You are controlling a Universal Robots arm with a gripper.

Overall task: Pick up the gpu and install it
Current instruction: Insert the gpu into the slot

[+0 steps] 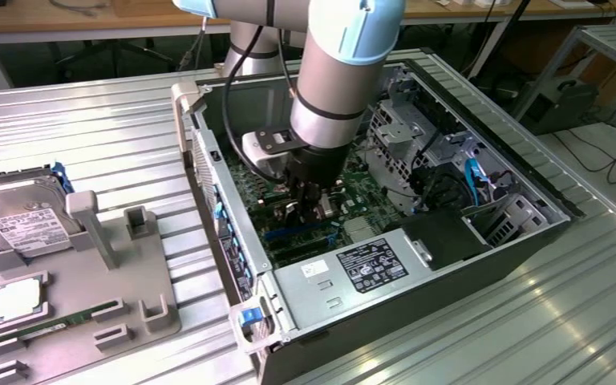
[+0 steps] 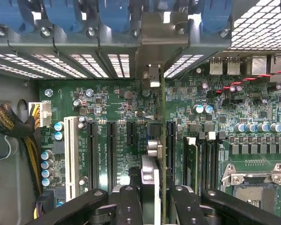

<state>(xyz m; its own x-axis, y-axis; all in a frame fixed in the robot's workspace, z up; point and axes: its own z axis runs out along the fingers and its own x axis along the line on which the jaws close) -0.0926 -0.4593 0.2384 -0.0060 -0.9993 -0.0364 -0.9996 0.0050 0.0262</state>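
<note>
The circuit board [image 2: 117,108] inside the computer case [image 1: 319,309] is dark green with black slots [image 2: 91,154] and one white slot [image 2: 70,157]. The clips [image 2: 65,14] along the case edge are blue. The gripper [image 2: 152,199] is black, and the card [image 2: 163,154] between its fingers has a silver bracket [image 2: 164,33]. The arm [image 1: 346,72] is silver with light blue parts. The table [image 1: 94,128] is grey metal with stripes. The hard drive [image 1: 19,220] is silver with a white label.
</note>
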